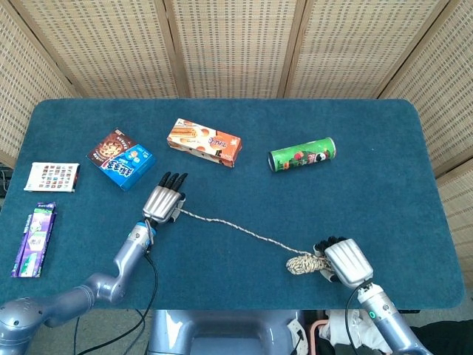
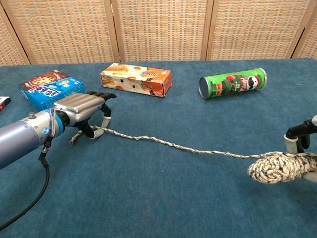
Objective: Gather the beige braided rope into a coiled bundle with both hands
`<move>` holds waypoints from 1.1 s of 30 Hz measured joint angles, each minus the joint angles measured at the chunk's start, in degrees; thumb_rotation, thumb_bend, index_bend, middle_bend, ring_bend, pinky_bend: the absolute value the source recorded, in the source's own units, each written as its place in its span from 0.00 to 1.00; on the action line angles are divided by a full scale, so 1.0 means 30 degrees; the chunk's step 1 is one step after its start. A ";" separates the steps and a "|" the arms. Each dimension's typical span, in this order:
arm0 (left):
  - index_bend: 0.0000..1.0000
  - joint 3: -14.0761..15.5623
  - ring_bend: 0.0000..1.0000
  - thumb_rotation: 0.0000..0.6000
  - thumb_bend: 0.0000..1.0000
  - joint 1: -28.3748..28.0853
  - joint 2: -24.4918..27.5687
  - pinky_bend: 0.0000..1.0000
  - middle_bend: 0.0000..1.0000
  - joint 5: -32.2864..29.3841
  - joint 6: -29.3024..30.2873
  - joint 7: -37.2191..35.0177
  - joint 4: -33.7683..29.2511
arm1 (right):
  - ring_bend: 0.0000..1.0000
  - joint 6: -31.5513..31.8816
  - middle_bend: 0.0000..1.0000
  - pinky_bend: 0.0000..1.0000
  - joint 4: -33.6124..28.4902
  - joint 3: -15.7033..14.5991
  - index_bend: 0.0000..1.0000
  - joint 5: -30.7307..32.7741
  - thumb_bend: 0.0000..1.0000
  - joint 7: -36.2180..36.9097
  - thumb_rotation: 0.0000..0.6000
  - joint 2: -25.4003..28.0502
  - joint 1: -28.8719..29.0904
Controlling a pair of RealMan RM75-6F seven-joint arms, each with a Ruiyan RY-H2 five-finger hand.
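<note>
The beige braided rope point(image 1: 236, 228) point(image 2: 198, 149) runs taut across the blue table from left to lower right. Its free end lies under my left hand point(image 1: 162, 202) point(image 2: 81, 110), which pinches the rope against the cloth with fingers stretched forward. At the other end a coiled bundle point(image 1: 301, 264) point(image 2: 277, 167) of rope is held in my right hand point(image 1: 341, 262) point(image 2: 303, 141), near the table's front edge. In the chest view only the right hand's pale-tipped dark fingers show at the frame edge.
Behind the rope lie an orange snack box point(image 1: 204, 142) point(image 2: 135, 79), a green chip can point(image 1: 302, 154) point(image 2: 232, 84) on its side and a blue cookie box point(image 1: 122, 159) point(image 2: 49, 87). A card point(image 1: 52, 177) and a purple packet point(image 1: 35, 238) sit at far left.
</note>
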 measured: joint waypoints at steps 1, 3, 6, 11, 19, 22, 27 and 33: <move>0.68 0.0014 0.00 1.00 0.42 0.0012 0.0038 0.00 0.00 0.0025 0.0032 -0.0022 -0.0024 | 0.44 0.0039 0.63 0.56 -0.0023 -0.0004 0.58 -0.0031 0.38 -0.0003 1.00 0.0007 -0.0008; 0.69 0.0039 0.00 1.00 0.42 0.0038 0.0140 0.00 0.00 0.0099 0.0127 -0.0090 -0.0091 | 0.44 0.0108 0.63 0.56 -0.0074 -0.0013 0.58 -0.0095 0.39 0.0033 1.00 0.0025 -0.0022; 0.71 0.0119 0.00 1.00 0.43 0.0075 0.0368 0.00 0.00 0.0370 0.0395 -0.0177 -0.0200 | 0.44 0.0202 0.63 0.56 -0.0223 -0.0031 0.58 -0.0231 0.40 0.0255 1.00 0.0097 -0.0021; 0.73 0.0274 0.00 1.00 0.44 0.0118 0.0884 0.00 0.00 0.1033 0.1042 -0.0385 -0.0308 | 0.44 0.0292 0.63 0.56 -0.0734 0.0045 0.58 -0.0520 0.43 0.0980 1.00 0.0320 0.0149; 0.79 0.0974 0.00 1.00 0.46 0.0221 0.2298 0.00 0.00 0.2924 0.2418 -0.1020 -0.0524 | 0.44 -0.0445 0.64 0.56 -0.3581 0.1229 0.59 -0.0693 0.45 0.2169 1.00 0.1962 0.1601; 0.79 0.1387 0.00 1.00 0.46 0.0262 0.2674 0.00 0.00 0.3739 0.2892 -0.1283 -0.0483 | 0.46 -0.0790 0.65 0.58 -0.4598 0.2093 0.60 -0.0467 0.49 0.2329 1.00 0.2417 0.2294; 0.79 0.2215 0.00 1.00 0.47 0.0377 0.3377 0.00 0.00 0.5389 0.4123 -0.1876 -0.0423 | 0.47 -0.1607 0.66 0.63 -0.5555 0.3596 0.61 0.0579 0.52 0.2245 1.00 0.2678 0.3475; 0.79 0.3195 0.00 1.00 0.49 0.0553 0.4138 0.00 0.00 0.7564 0.6230 -0.2981 -0.0251 | 0.53 -0.3237 0.71 0.86 -0.6496 0.5176 0.64 0.3955 0.63 0.1134 1.00 0.2662 0.4935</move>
